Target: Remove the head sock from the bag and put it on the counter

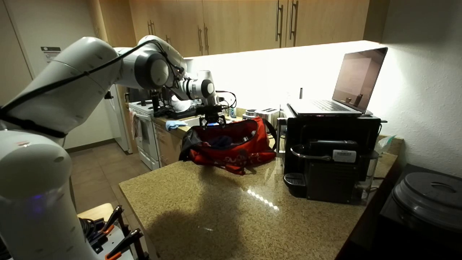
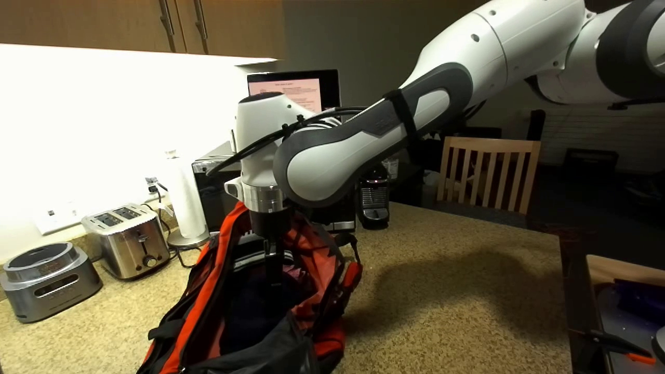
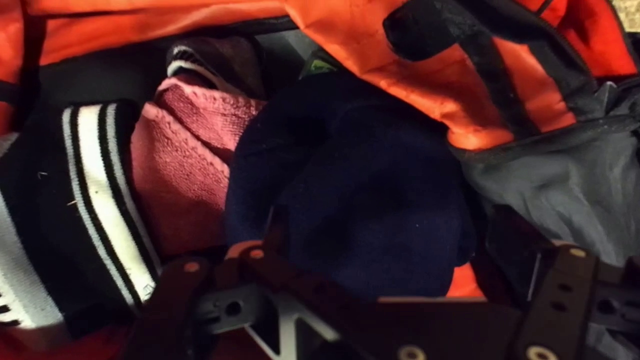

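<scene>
Wrist view: The gripper (image 3: pixel 392 235), its jaws spread wide apart, frames a dark navy cloth (image 3: pixel 360 170), apparently the head sock, which lies at the center of the picture inside the red bag (image 3: pixel 380 65). Whether the jaws touch the fabric is unclear. A pink cloth (image 3: pixel 175 170) lies beside it, left of center, and a black cloth with white stripes (image 3: pixel 50 220) runs along the left edge. In an exterior view, the bag rests unzipped on the speckled counter (image 1: pixel 274 231) near mid-frame, to the left of a coffee machine (image 1: pixel 335 173) and a laptop (image 1: pixel 361 76) with its lid raised. In an exterior view, the robot's white arm (image 2: pixel 363 150) slants from the upper right and ends at the bag's mouth, low and left of center, with a steel toaster (image 2: pixel 132 244) at left.
</scene>
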`<state>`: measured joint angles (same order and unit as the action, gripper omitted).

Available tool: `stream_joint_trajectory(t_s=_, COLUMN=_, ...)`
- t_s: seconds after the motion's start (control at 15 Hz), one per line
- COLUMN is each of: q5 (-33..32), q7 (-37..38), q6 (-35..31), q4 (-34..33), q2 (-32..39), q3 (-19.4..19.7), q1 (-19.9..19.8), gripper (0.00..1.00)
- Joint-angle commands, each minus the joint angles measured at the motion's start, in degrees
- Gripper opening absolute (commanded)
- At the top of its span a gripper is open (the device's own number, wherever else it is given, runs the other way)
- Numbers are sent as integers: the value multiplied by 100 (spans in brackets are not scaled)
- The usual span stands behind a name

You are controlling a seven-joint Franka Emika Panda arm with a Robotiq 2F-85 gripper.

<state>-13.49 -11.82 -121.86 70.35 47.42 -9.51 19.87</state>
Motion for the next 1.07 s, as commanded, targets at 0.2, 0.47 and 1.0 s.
stream_joint_trajectory(t_s=0.2, q5=-67, q7=-256, q6=64, q4=-307, q2=336, q3=78, q1=-13, gripper=100)
stream_joint_trajectory(t_s=0.47, q5=-58, q7=-242, q6=35, q4=-370, q2=423, q3=75, q1=-12, gripper=100)
stream_joint_trajectory(t_s=1.0, q5=-72, q7=-258, q6=57, q4=-397, q2=517, q3=111, q1=-19, gripper=100)
